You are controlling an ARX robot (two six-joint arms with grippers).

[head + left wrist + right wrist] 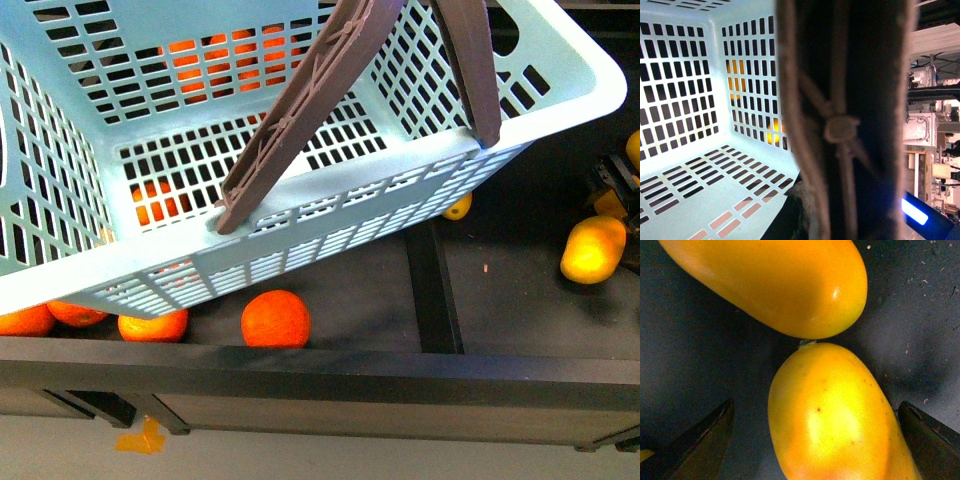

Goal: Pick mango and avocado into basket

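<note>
Yellow fruit [775,285] touching mango [835,415].

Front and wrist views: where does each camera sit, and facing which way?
Front view: on the body, looking down at the basket and oranges; right gripper seen at the right edge.
Left wrist view: looks past the brown handle into the basket; gripper fingers partly seen.
Right wrist view: looks down at the mango flanked by the open right gripper, second mango beyond.
Shared: front and left wrist, the basket.
</note>
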